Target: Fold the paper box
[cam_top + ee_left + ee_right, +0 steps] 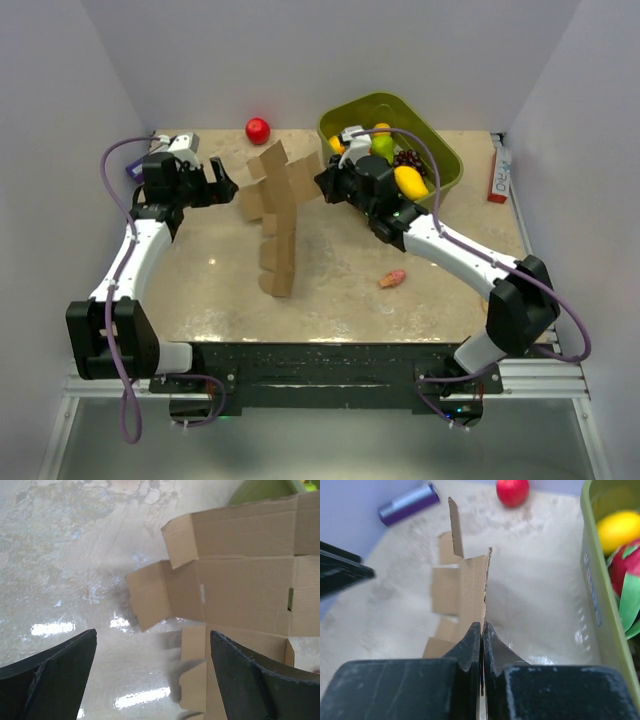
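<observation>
right wrist view: what's the right gripper [482,629] doing?
clamped shut on a flap of the paper box [470,585], which stands tilted up mid-table, nearer the far edge (green bin [450,165] just beside it).
and the left gripper [153,635]?
spread wide, holding nothing, the unfolded box right in front of it.

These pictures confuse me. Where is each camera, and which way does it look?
Top camera: high behind the robot, looking down at the beige table; left arm and right arm show.
Left wrist: faces the brown cross-shaped cardboard cut-out; open left claw shows.
Right wrist: looks along the cut-out toward a round red thing; right claw pinches the cut-out.
All share the cut-out.
</observation>
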